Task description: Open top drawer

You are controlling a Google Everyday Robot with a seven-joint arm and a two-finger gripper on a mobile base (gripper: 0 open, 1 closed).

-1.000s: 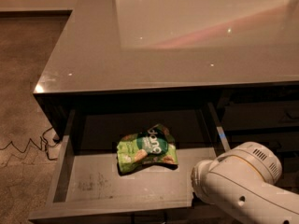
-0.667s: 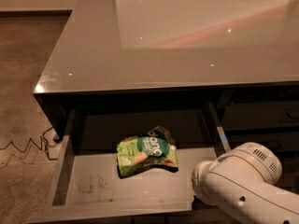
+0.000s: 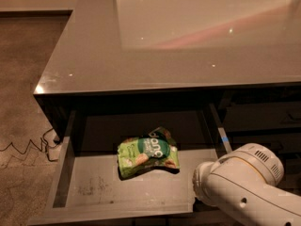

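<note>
The top drawer (image 3: pixel 94 192) stands pulled far out from under the grey counter (image 3: pixel 141 55). Its flat grey inside is mostly in view. Its front edge runs along the bottom of the camera view, and its handle is hidden below that edge. A green snack bag (image 3: pixel 148 155) lies in the middle of the drawer. My white arm (image 3: pixel 244 187) fills the lower right corner, over the drawer's right front corner. My gripper is out of view, past the arm and the bottom edge.
Lower dark drawer fronts (image 3: pixel 263 117) show at the right under the counter. A black cable (image 3: pixel 28 147) lies on the carpet to the left of the cabinet.
</note>
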